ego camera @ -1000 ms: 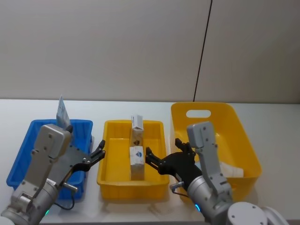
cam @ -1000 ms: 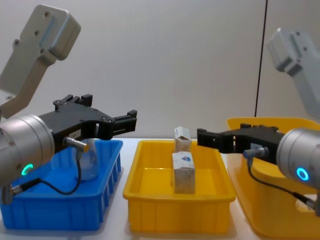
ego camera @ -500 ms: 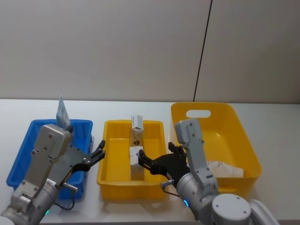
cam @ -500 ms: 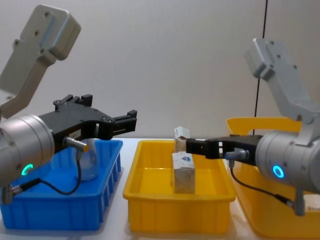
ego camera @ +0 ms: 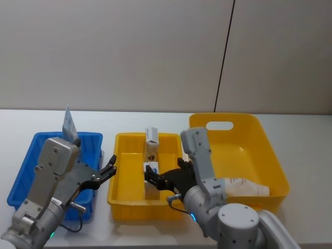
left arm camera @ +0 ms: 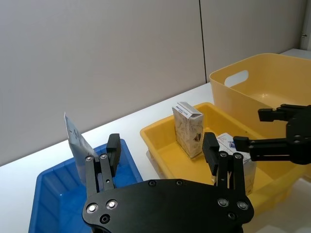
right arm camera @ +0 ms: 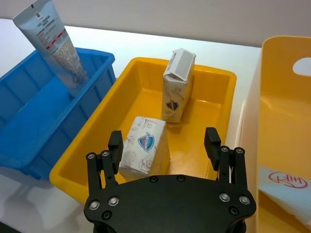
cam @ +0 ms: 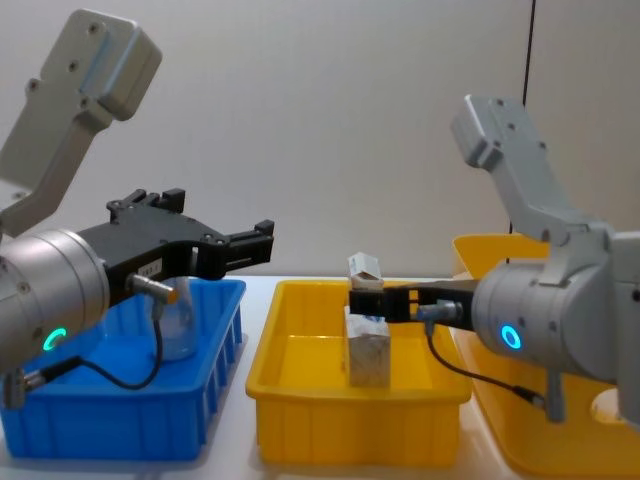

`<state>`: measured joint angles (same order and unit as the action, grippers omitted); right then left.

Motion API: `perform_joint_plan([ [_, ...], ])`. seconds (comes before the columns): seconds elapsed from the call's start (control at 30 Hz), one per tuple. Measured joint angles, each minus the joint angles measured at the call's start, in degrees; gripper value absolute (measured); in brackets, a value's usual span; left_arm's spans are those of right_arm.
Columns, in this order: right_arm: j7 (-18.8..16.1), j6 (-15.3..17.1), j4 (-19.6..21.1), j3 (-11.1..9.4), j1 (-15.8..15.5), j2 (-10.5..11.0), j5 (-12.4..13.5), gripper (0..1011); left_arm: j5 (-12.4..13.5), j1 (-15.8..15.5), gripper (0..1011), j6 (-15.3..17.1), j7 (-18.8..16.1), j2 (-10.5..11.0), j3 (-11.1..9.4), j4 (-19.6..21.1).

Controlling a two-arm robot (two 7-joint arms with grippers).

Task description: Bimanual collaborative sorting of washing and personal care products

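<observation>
Two whitish cartons with blue marks stand in the small yellow tray (ego camera: 119, 193): a near carton (ego camera: 151, 168) (right arm camera: 145, 146) (cam: 367, 356) and a back carton (ego camera: 152, 136) (right arm camera: 178, 87) (left arm camera: 188, 127). My right gripper (ego camera: 155, 179) (right arm camera: 164, 143) (cam: 365, 301) hovers open over the tray, just above the near carton and holding nothing. My left gripper (ego camera: 109, 171) (left arm camera: 162, 148) (cam: 247, 245) hangs open and empty between the blue bin and the tray. A pale blue tube (ego camera: 69, 124) (right arm camera: 53, 39) (left arm camera: 77, 141) leans upright in the blue bin (ego camera: 31, 166). Another tube (ego camera: 248, 188) lies in the large yellow bin (ego camera: 228, 120).
The three containers sit in a row on a white table (ego camera: 301, 129), blue bin left, small tray in the middle, large handled yellow bin right. A grey wall stands behind. In the left wrist view my right gripper (left arm camera: 277, 141) shows farther off.
My right gripper has slid leftward from beside the large yellow bin to above the near carton in the small tray. The left arm has stayed still.
</observation>
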<state>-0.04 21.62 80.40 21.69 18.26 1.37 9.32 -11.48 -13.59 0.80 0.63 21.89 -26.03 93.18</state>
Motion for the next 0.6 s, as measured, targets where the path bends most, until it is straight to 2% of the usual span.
perform_joint_plan([
  [0.6, -2.2, -0.1, -7.1, 0.7, 4.4, -2.4, -0.6, 1002, 0.0, 0.0, 1001, 0.0, 0.0, 0.0, 0.0, 0.0],
])
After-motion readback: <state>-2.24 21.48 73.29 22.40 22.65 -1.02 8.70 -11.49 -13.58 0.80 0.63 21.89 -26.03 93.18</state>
